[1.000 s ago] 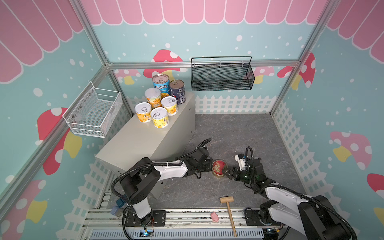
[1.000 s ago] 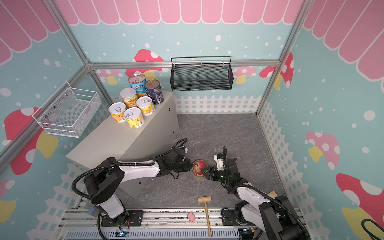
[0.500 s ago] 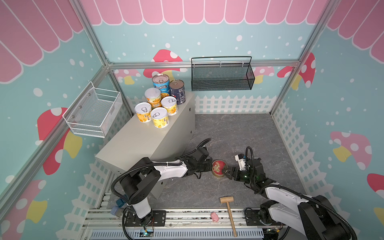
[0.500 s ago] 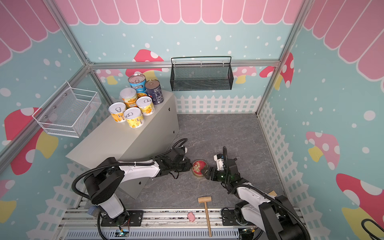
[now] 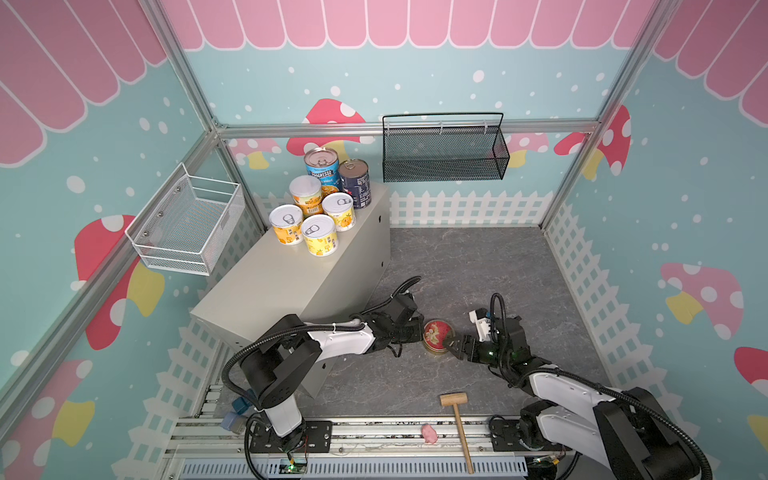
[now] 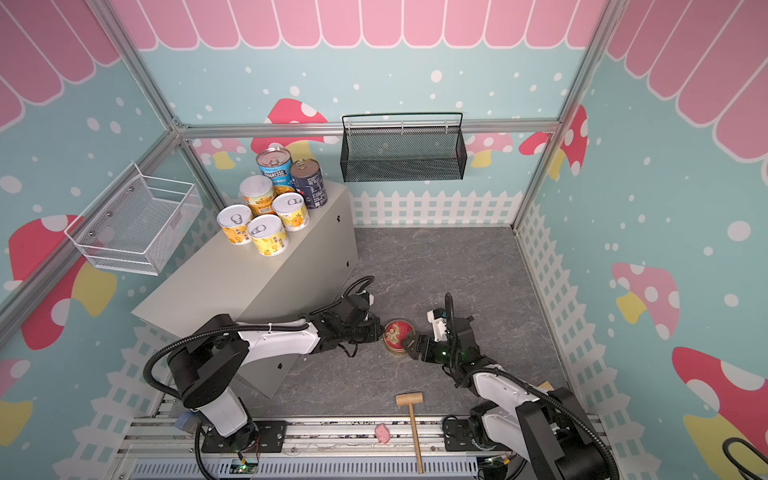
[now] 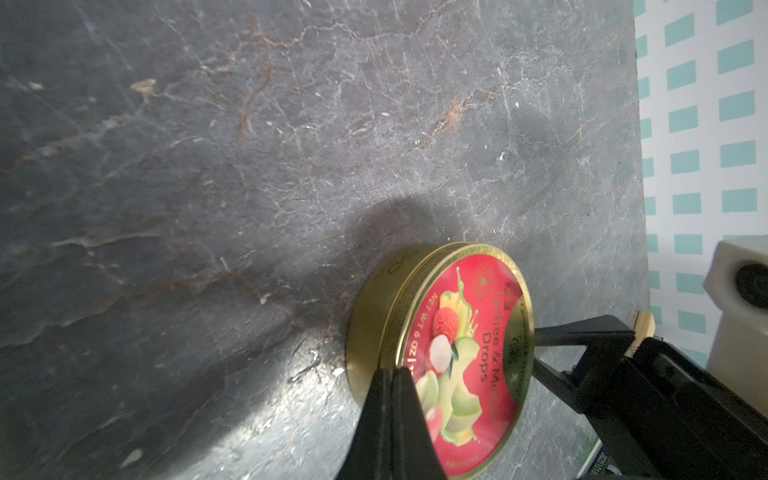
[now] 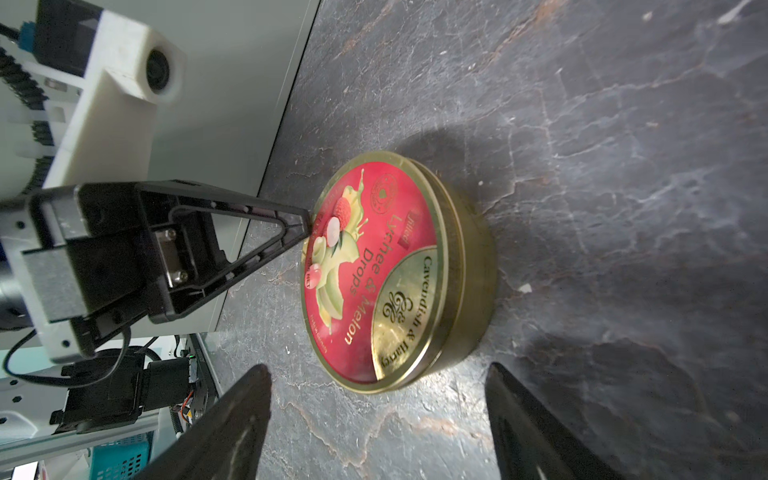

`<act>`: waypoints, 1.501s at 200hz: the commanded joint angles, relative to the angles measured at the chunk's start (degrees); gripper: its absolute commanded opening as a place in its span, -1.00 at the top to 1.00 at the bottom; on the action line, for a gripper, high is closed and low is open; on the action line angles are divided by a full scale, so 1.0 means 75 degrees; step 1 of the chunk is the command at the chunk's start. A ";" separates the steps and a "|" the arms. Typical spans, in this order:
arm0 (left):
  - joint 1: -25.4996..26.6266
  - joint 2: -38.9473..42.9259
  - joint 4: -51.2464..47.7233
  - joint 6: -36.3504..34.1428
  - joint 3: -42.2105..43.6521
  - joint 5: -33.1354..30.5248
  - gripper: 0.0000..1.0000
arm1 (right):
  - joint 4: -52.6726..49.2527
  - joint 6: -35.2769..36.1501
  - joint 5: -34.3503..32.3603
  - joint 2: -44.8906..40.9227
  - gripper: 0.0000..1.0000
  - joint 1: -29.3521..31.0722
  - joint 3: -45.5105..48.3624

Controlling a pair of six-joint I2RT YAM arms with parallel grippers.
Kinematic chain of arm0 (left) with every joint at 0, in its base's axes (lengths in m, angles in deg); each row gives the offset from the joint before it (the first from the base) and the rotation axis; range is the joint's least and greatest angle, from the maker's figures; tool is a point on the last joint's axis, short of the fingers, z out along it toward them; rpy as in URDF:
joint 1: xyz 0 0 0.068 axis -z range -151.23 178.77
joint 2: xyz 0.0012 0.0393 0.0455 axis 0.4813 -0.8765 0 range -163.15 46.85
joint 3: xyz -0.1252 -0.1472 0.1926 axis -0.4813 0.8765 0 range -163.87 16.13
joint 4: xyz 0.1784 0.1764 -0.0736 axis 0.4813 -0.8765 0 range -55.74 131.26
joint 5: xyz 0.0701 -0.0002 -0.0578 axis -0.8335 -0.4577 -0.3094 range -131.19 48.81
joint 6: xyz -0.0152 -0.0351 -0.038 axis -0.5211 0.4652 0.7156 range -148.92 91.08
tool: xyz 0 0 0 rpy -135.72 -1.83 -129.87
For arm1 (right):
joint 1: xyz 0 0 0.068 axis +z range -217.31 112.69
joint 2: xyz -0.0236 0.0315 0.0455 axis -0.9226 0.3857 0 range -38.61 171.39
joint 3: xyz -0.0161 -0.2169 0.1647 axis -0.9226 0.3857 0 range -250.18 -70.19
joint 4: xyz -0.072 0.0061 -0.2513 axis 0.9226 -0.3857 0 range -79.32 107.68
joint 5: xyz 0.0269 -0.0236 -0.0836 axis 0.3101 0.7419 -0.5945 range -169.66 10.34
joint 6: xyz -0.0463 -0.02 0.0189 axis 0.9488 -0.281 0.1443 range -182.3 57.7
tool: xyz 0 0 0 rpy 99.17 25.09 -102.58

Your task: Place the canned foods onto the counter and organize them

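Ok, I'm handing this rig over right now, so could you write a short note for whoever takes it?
Left gripper: shut, its tip against the rim of the flat gold red-lidded tin.
Right gripper: open, jaws spread wide facing the tin's opposite side, not gripping.
Tin: lid up on the grey floor between the grippers, near the long beige-grey metal counter.
Done: six cans stand clustered at the counter's far end: tall light-blue Progresso can, tall dark navy can, four short yellow cans.
Left: grasp the tin and set it on the counter with the others.
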 commanded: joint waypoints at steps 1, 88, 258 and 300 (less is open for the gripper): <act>-0.0206 -0.1082 -0.0610 0.0094 0.0343 -0.0298 1.00 | 0.0131 -0.0013 0.0117 0.0084 -0.64 -0.0017 0.0148; -0.0298 -0.1153 -0.0609 0.0053 0.0366 -0.0263 1.00 | 0.0486 -0.0133 0.0247 0.0336 -0.64 -0.0011 0.0281; -0.0428 -0.1247 -0.0646 0.0031 0.0429 -0.0263 1.00 | 0.0809 -0.0205 0.0339 0.0540 -0.64 0.0001 0.0245; -0.0439 -0.1247 -0.0652 0.0018 0.0402 -0.0239 1.00 | 0.1067 -0.0253 0.0407 0.0835 -0.64 -0.0005 0.0221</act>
